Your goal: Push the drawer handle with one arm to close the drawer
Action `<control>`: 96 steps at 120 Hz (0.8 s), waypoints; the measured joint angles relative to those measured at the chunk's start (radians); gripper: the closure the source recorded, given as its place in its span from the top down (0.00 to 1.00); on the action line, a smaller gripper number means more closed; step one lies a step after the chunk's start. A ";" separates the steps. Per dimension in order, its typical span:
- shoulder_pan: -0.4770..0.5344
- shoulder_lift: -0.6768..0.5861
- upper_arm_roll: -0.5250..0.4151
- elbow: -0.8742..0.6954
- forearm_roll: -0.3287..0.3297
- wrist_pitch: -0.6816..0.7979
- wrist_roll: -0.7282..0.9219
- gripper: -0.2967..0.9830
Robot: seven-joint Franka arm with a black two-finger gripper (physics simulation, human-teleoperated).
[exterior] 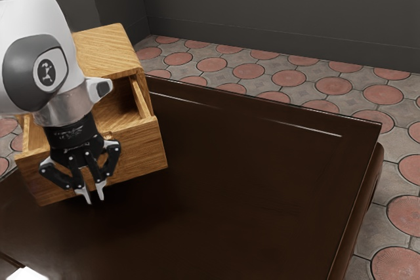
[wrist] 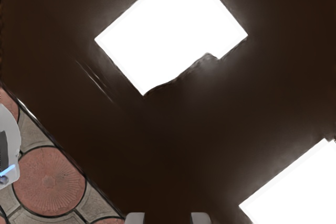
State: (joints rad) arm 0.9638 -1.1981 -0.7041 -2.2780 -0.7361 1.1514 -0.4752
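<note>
— Drawer?
— Open, exterior view's left, sticking out of the box toward the near side.
— My gripper?
— Near side of the drawer front, pointing down. Released, tips slightly apart.
— Rest?
— Dark table, tiled floor far and right.

A dark brown, glossy table spread out beneath the claw and well beyond it toward the exterior view's right, where a thin pale line ran near the far edge. Behind the claw, as the exterior view had it, a light wooden cabinet stood on the tabletop, its drawer pulled out. In the wrist view, two white patches of glare lay on the surface, one farther from the claw, the other nearer
</note>
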 joint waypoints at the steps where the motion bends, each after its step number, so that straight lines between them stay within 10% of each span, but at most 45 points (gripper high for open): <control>1: 0.001 0.000 0.002 0.000 0.003 0.002 -0.003 0.24; 96: -0.005 0.632 -0.041 0.057 0.265 0.559 -0.125 0.19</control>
State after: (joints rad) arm 0.9587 -0.5659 -0.7451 -2.2207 -0.4711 1.7106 -0.6005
